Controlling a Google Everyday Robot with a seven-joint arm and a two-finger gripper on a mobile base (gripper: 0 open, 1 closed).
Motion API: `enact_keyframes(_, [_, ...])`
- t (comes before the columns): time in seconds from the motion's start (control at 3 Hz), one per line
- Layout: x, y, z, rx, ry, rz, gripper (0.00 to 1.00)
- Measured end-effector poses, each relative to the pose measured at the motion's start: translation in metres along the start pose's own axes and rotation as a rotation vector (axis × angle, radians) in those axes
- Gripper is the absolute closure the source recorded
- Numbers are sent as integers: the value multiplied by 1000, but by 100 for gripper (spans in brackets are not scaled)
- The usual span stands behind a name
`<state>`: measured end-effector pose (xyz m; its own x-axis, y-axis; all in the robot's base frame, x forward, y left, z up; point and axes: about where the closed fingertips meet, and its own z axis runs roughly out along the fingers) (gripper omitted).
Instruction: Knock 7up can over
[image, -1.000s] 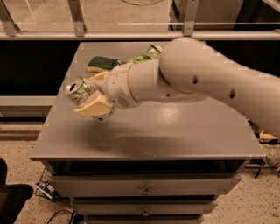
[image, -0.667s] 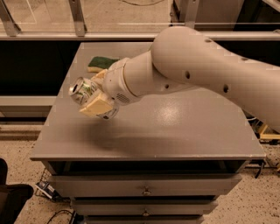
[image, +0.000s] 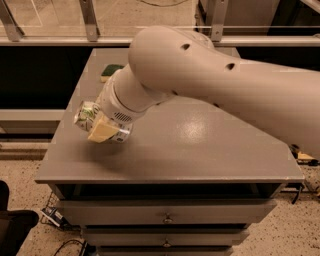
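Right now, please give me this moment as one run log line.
task: knock can over | gripper: over left side of table, holding can | can: tilted, not upright | green bag: at table rear, apart

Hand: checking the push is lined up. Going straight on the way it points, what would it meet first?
The table top; the can is already held, tilted, in the hand near the table's picture-left edge.
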<state>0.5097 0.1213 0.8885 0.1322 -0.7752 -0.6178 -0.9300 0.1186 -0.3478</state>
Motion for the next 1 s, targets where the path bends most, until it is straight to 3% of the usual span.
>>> enact_keyframes(0.67, [11, 26, 44, -34, 238, -105, 100])
enact_keyframes(1.0, [11, 26, 45, -35, 243, -108, 100])
